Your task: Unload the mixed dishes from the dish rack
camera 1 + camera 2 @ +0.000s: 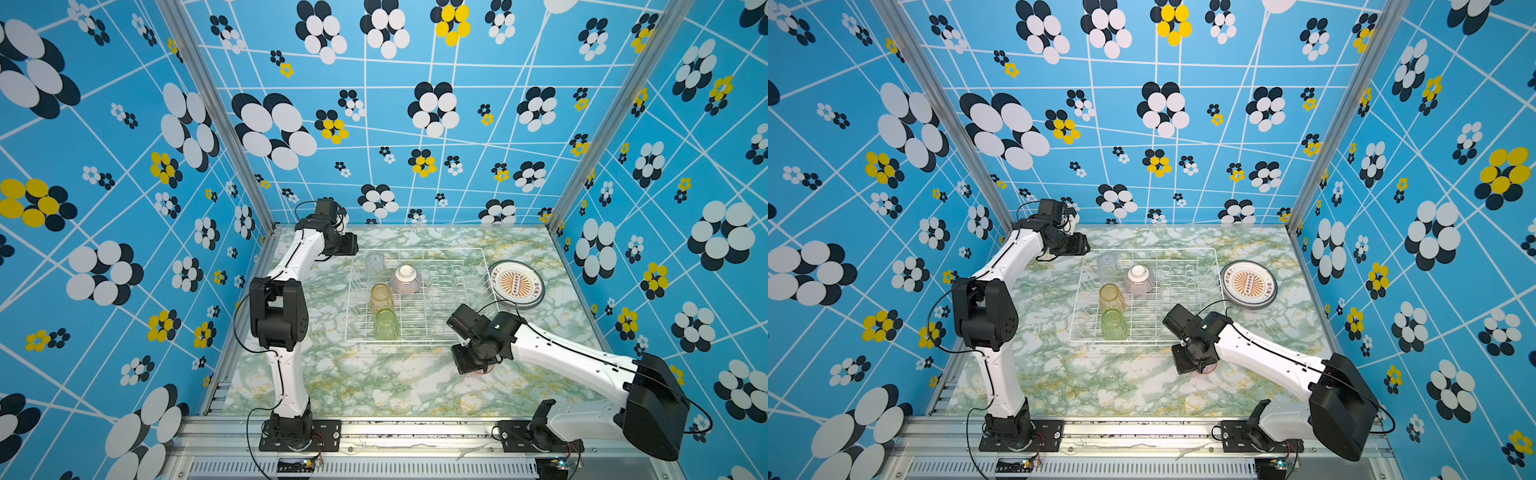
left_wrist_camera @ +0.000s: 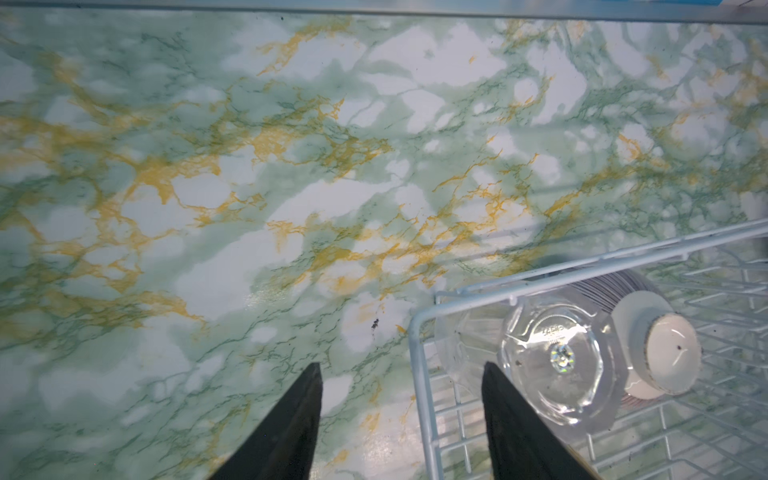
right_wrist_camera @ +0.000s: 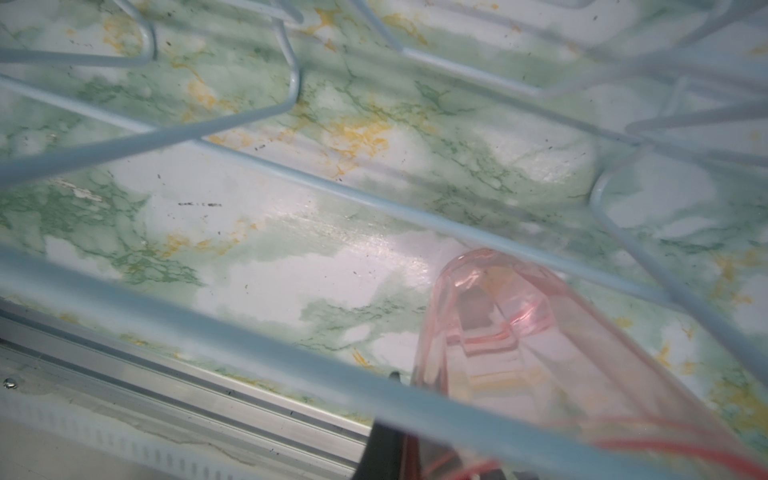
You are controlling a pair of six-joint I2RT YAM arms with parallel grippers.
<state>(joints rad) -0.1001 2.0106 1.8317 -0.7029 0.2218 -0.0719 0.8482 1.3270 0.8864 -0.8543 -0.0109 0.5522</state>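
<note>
The dish rack [image 1: 415, 341] stands mid-table. In it are a clear tumbler [image 1: 375, 264], an upturned striped bowl [image 1: 406, 279], an amber tumbler [image 1: 381, 297] and a green tumbler [image 1: 386, 324], all upside down. Printed plates [image 1: 516, 284] lie stacked on the table right of the rack. My left gripper [image 2: 401, 365] is open over the rack's back left corner [image 2: 419, 374], beside the clear tumbler [image 2: 557, 357], holding nothing. My right gripper [image 1: 473, 361] sits low by the rack's front right corner, shut on a pink tumbler [image 3: 519, 353]; a dark finger [image 3: 386, 440] shows against its wall.
Patterned blue walls close in the table on three sides. An aluminium rail [image 1: 374, 428] runs along the front edge with both arm bases on it. Bare marble tabletop [image 1: 374, 382] lies in front of the rack and at its left [image 2: 249, 208].
</note>
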